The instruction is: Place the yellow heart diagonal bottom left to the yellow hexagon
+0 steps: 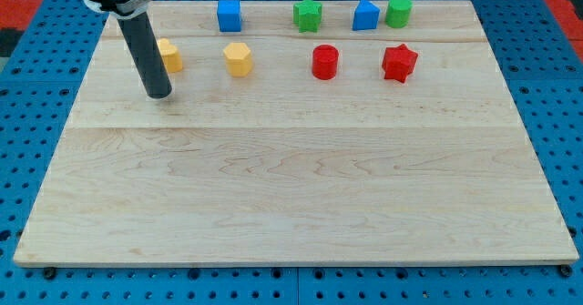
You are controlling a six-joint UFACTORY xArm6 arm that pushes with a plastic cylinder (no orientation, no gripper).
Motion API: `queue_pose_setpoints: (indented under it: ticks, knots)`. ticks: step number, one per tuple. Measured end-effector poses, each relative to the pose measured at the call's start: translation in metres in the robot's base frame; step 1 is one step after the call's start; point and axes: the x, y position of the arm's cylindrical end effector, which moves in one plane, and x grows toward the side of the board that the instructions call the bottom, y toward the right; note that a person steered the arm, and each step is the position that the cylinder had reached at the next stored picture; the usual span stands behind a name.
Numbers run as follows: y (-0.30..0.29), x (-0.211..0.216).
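**Yellow heart waits at the board's upper left, rod just in front of it**

Yellow heart (169, 55) is the block to move, but I begin with the biggest thing. The board (291, 187) is a pale wooden top that fills most of the view, and all its lower part carries no block. This matters, because the heart must go toward the view's bottom, and that way is open.

Next in size is the rod. It comes down from the view's top left and hides the left side of the heart. My tip (159, 95) rests on the board just below the heart, a little to its left, and I cannot tell if it touches the block. The rod has no jaws, so nothing is open or clamped; it can only push.

The small blocks stand in two rows near the top. In the far row are a blue cube (229, 15), a green star (308, 14), a second blue block (365, 15) and a green cylinder (398, 11). In the nearer row are the heart, the yellow hexagon (238, 58), a red cylinder (325, 62) and a red star (399, 62).

The heart is level with the hexagon and to its left, so the task is not yet done. I judge the tip should get to the far side of the heart to push it down.
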Motion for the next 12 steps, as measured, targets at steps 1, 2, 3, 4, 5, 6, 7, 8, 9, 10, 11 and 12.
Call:
queue_pose_setpoints:
  ticks: [1, 2, 3, 4, 5, 6, 7, 8, 9, 10, 11, 12]
  knots:
    - [0.031, 0.0]
    - [0.042, 0.0]
    - [0.042, 0.001]
    - [0.044, 0.001]
    - [0.03, 0.001]
    - [0.002, 0.002]
    - [-0.02, 0.0]
    - [-0.038, -0.025]
    - [-0.061, -0.047]
    - [-0.072, -0.05]
    - [-0.079, -0.055]
    - [-0.079, -0.07]
